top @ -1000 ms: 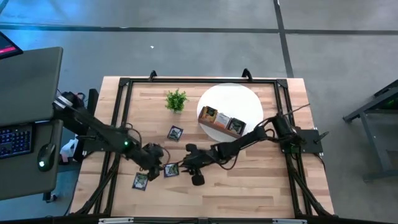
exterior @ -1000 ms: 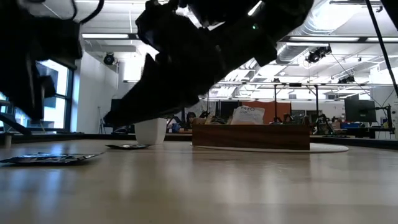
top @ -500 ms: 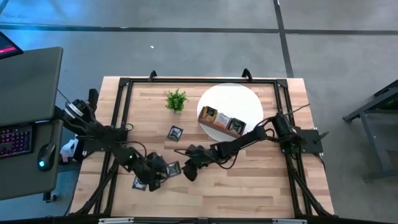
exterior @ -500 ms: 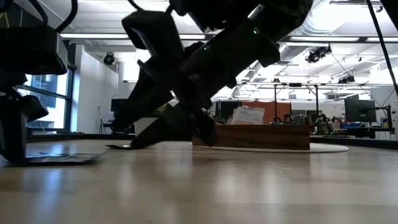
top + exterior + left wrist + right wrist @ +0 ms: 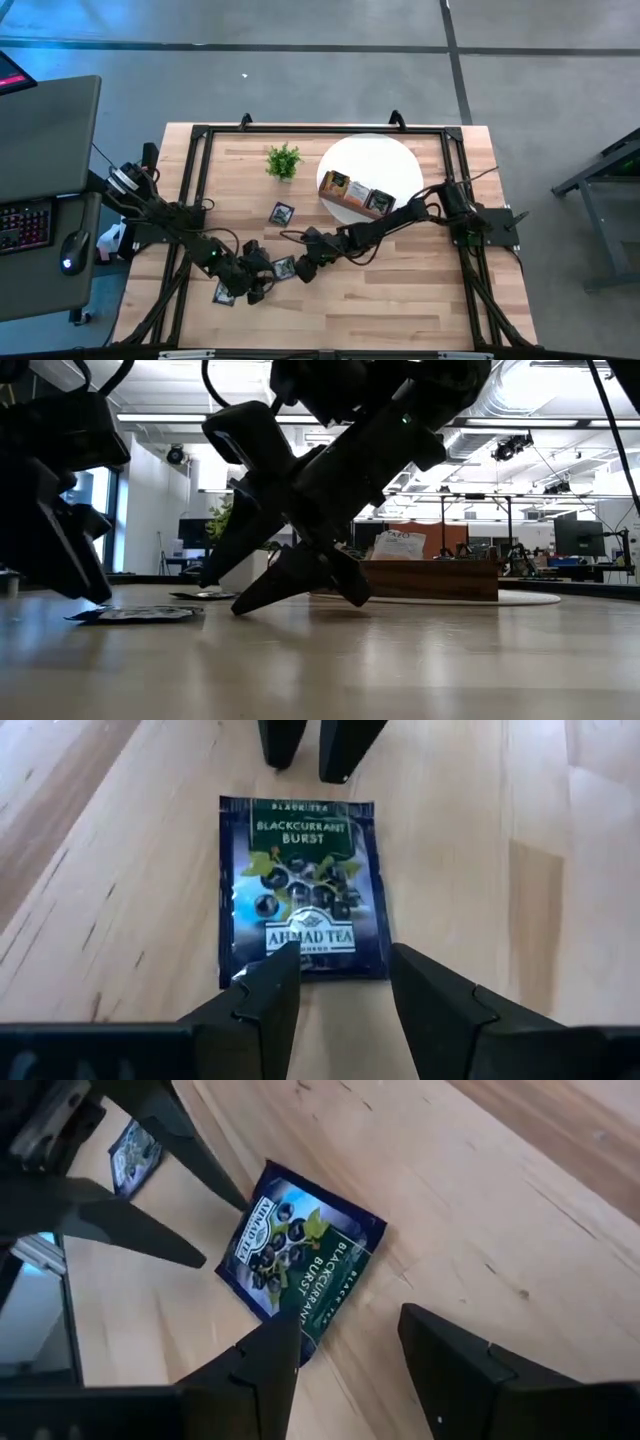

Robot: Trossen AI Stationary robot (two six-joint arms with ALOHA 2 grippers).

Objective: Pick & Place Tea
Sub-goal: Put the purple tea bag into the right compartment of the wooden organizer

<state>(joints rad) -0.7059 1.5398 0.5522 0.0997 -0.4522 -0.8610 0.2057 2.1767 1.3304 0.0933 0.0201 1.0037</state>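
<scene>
A dark blue tea sachet (image 5: 284, 267) lies flat on the table between my two grippers; it also shows in the left wrist view (image 5: 300, 885), the right wrist view (image 5: 300, 1260) and the low view (image 5: 135, 614). My left gripper (image 5: 256, 286) is open just at the sachet's near-left side, low over the table. My right gripper (image 5: 301, 268) is open at the sachet's right side, fingers slanting down to the table (image 5: 300, 585). A second sachet (image 5: 225, 293) and a third sachet (image 5: 281, 213) lie flat on the wood. My left gripper: one fingertip (image 5: 268, 970) stands over the sachet's near corner (image 5: 240, 978); I cannot tell whether it touches. My right gripper: one fingertip (image 5: 280, 1342) stands at the sachet's edge (image 5: 300, 1320); I cannot tell whether it touches.
A brown wooden tray (image 5: 355, 196) with sachets in it stands on a white round plate (image 5: 385, 160) at the far right. A small green potted plant (image 5: 284, 160) stands at the far middle. A black frame rail (image 5: 190, 190) runs along the table's edges.
My left gripper has gone toward the table's near edge, to the near-left side of the sachet. My right gripper has gone toward the left and far edges and has come down close to the sachet.
</scene>
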